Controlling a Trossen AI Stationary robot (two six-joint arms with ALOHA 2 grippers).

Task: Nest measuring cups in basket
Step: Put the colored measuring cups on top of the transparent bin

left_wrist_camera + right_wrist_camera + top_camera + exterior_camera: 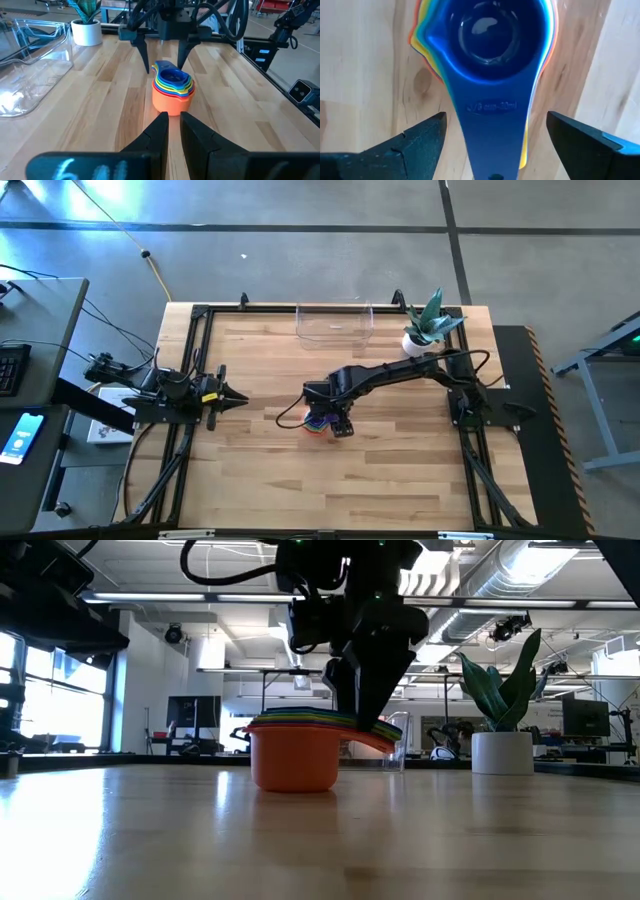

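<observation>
The wooden table [260, 470] carries a clear basket [334, 323] at its far edge, with a white plant pot [416, 342] just beside it toward the right arm's side. The left gripper [240, 396] waits near its own edge, its fingers [159, 131] nearly together. The right gripper [335, 426] hangs over the middle of the table, jaws wide apart on either side of the handles, touching nothing. The measuring cups [173, 90] sit nested on the table, orange outermost, blue on top, well apart from the basket.
</observation>
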